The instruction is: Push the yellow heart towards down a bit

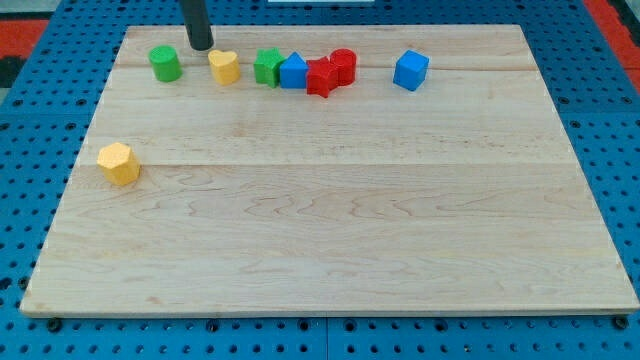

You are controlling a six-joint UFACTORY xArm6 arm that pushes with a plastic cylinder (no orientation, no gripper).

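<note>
The yellow heart lies near the top of the wooden board, left of the middle. My tip stands just up and to the left of it, close to it; I cannot tell if they touch. A green cylinder sits to the left of my tip.
A row right of the heart holds a green star-like block, a blue block and two red blocks. A blue cube sits farther right. A yellow hexagonal block lies at the left edge.
</note>
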